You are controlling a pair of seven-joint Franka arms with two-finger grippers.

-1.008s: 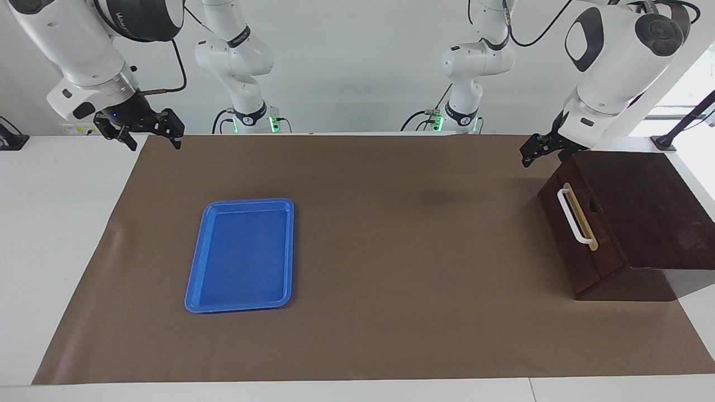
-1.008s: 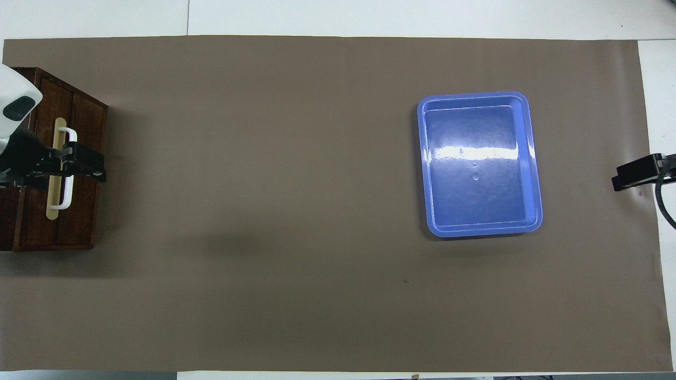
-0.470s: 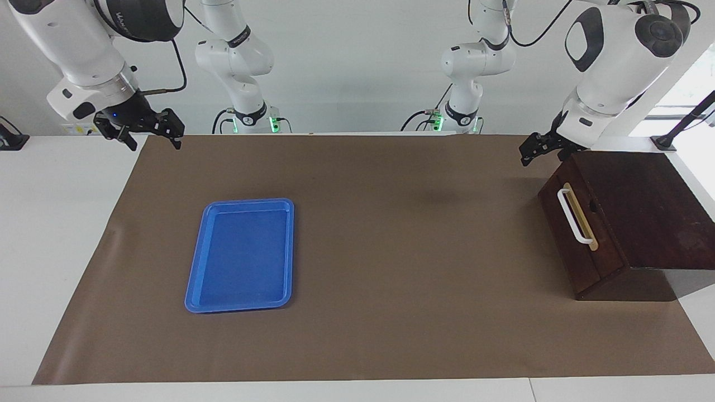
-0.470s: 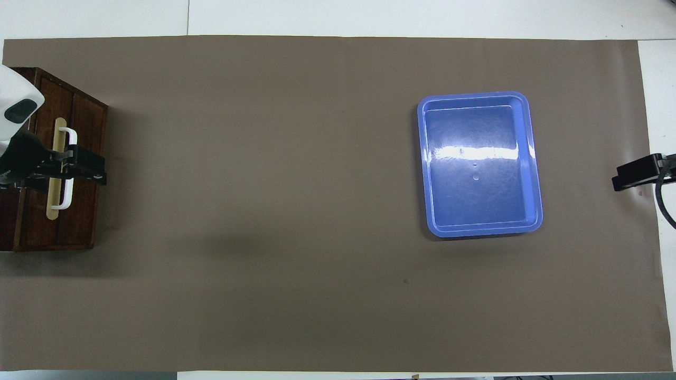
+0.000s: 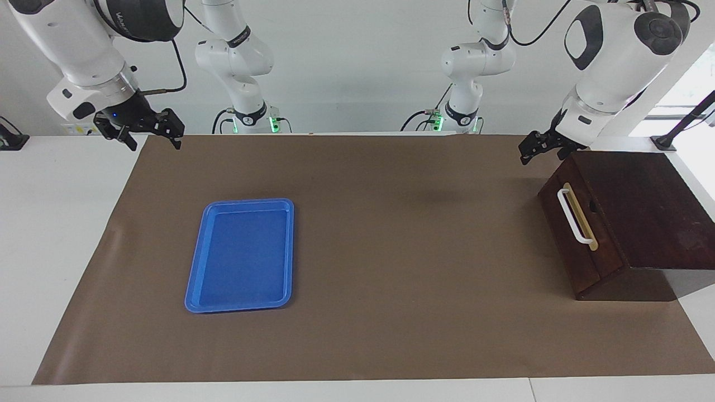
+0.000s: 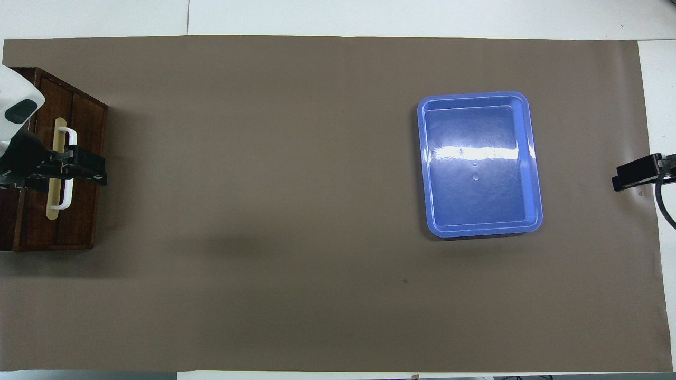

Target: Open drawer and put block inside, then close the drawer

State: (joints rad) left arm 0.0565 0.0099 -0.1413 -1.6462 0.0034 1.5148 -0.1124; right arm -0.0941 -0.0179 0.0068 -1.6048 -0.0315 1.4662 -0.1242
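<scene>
Left hand open, raised over drawer corner; drawer shut.

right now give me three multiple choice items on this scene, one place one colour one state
1. Where is the left pincer?
A. in the air by the box's corner toward the robots
B. inside the tray
C. gripping the handle

2. What colour is the tray?
A. red
B. blue
C. green

3. What state is the drawer in?
A. pulled out
B. removed
C. shut

Answers:
1 A: the facing view shows it clear of the handle.
2 B: its rim and floor are blue.
3 C: its front sits flush in the box.
</scene>
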